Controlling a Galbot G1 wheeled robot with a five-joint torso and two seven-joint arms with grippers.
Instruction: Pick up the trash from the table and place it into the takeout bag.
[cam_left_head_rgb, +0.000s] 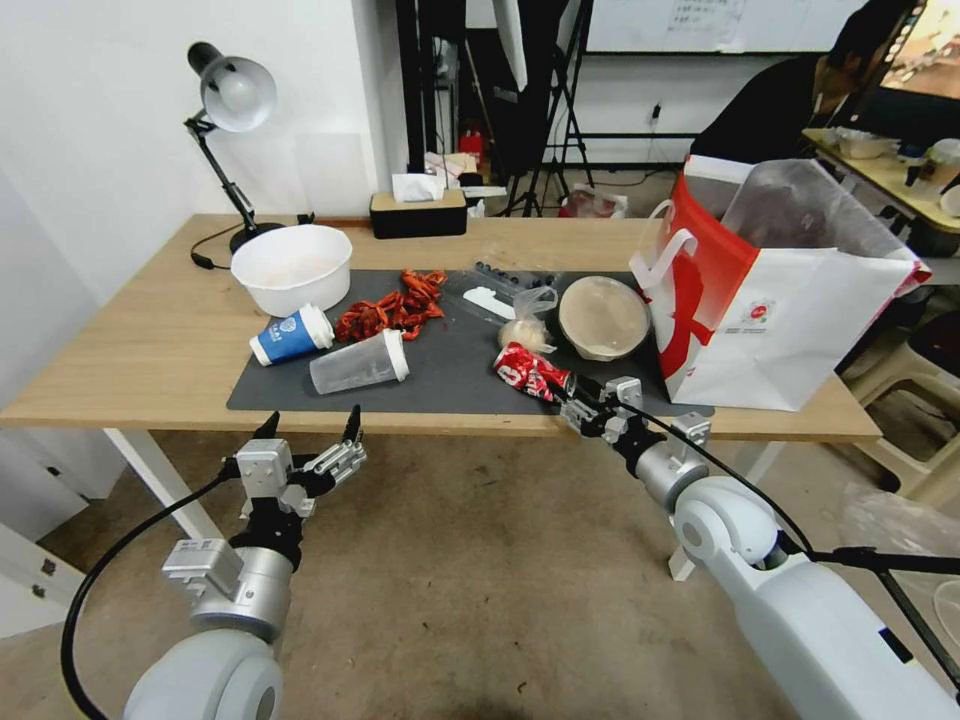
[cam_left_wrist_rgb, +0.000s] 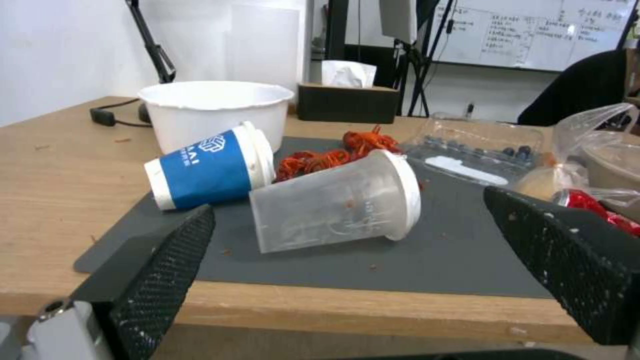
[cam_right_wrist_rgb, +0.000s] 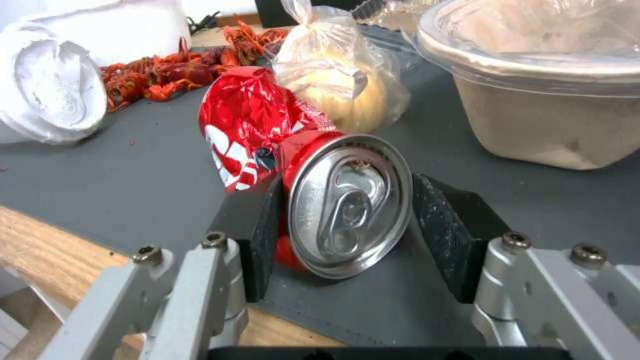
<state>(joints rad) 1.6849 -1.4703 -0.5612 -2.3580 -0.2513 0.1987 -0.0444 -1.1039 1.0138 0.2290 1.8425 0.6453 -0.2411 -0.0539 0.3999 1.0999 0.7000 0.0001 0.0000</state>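
Observation:
My right gripper (cam_left_head_rgb: 575, 392) (cam_right_wrist_rgb: 347, 210) is shut on the top end of the crushed red can (cam_left_head_rgb: 530, 372) (cam_right_wrist_rgb: 267, 125), which lies on the dark mat (cam_left_head_rgb: 450, 375) near the table's (cam_left_head_rgb: 150, 350) front edge. Beside the can are a clear bag with a beige ball (cam_left_head_rgb: 525, 325) (cam_right_wrist_rgb: 340, 85) and a round clear-lidded bowl (cam_left_head_rgb: 603, 317) (cam_right_wrist_rgb: 547, 100). The white takeout bag (cam_left_head_rgb: 790, 320) stands open at the right. My left gripper (cam_left_head_rgb: 310, 420) (cam_left_wrist_rgb: 350, 210) hangs open just off the front edge, facing the tipped clear cup (cam_left_head_rgb: 360, 363) (cam_left_wrist_rgb: 333, 205), the blue cup (cam_left_head_rgb: 290, 335) (cam_left_wrist_rgb: 207, 172) and the red shells (cam_left_head_rgb: 395, 308).
At the back left stand a white bowl (cam_left_head_rgb: 292, 265) and a desk lamp (cam_left_head_rgb: 235, 95). A tissue box (cam_left_head_rgb: 418, 208) is at the back middle, and a clear plastic tray (cam_left_head_rgb: 500, 285) lies on the mat. Chairs and another table stand behind the bag.

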